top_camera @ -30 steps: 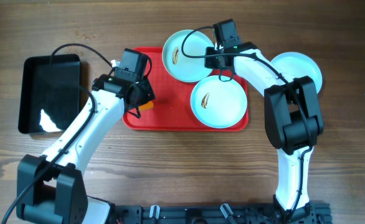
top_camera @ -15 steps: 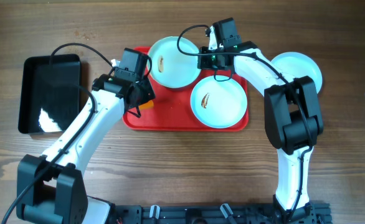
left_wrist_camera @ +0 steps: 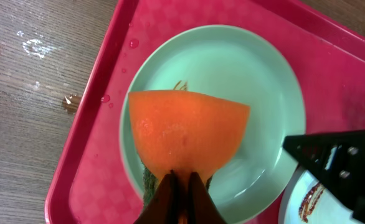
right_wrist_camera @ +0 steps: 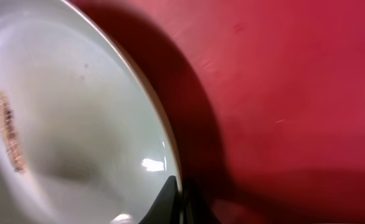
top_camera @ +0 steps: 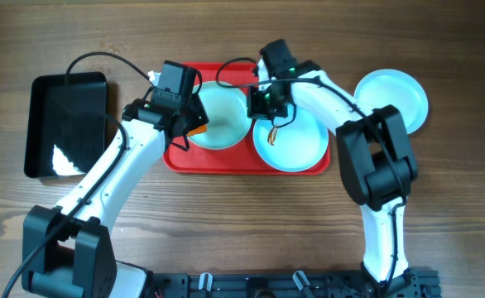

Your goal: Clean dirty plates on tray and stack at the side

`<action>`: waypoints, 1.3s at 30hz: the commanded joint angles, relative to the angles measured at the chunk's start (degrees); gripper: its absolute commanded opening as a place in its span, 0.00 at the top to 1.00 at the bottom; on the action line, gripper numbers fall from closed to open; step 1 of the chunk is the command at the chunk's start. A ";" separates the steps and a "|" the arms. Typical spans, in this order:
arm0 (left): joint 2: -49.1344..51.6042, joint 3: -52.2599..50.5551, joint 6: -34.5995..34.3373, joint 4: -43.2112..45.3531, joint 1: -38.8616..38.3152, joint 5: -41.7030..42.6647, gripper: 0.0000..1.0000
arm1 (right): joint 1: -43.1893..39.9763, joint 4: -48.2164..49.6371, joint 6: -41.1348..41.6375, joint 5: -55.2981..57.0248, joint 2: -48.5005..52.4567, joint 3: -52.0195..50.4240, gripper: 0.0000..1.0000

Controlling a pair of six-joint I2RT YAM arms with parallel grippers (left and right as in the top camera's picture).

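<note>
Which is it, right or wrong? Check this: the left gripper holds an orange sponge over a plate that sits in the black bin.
Wrong in one respect: the place. The left gripper holds an orange sponge over a plate, but that plate sits on the red tray, as the left wrist view shows.

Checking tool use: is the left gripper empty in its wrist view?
No, the left gripper is shut on an orange sponge over a plate.
</note>
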 commanded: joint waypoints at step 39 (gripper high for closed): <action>17.33 -0.37 7.43 10.21 -1.62 13.70 0.96 | 3.30 -3.82 -4.52 5.25 0.79 1.31 0.96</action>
